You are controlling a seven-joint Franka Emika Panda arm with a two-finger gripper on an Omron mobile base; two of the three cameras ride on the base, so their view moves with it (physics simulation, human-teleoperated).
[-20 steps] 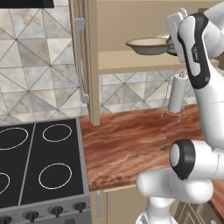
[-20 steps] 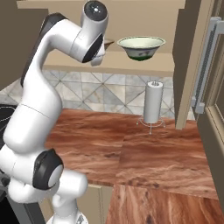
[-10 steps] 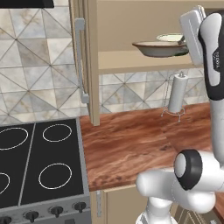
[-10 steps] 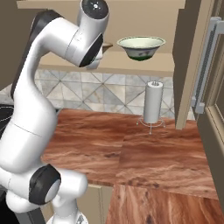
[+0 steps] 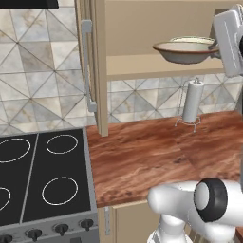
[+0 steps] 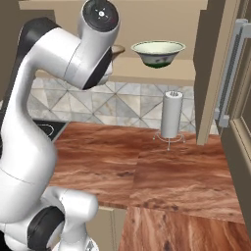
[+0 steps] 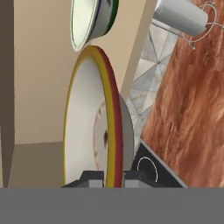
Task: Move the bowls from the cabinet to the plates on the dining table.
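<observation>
1. The gripper [image 7: 114,178] has its jaws narrowed onto the rim of the cream bowl [image 5: 186,51], one tip on each side of the wall; the grip looks thin, right at the edge.
2. Landmark: the cabinet [image 5: 156,66], door swung open. The cream bowl is at the cabinet's shelf level, at or just past its front edge; whether it touches the shelf I cannot tell.
3. The green-white bowl [image 6: 158,52] sits on the cabinet's shelf, just beside the cream bowl and deeper in.
4. Judged step: drawing the cream bowl out of the cabinet. To do it well, pull straight out and level, clear of the open door [image 5: 89,66] and of the green-white bowl, which sits close enough to be nudged.
5. A rim pinch on a wide bowl is likely to let it tip; slow wrist turns seem wise, keeping the bowl flat before any drive to the table.
6. Below the cabinet: a glossy reddish-brown wood worktop [image 5: 142,156], with a paper towel holder [image 5: 192,102] standing on it under the shelf.
7. A black stove [image 5: 40,178] lies beside that worktop, away from the cabinet's opening; patterned tiles [image 5: 42,76] back the wall. Plates and dining table are out of frame.
</observation>
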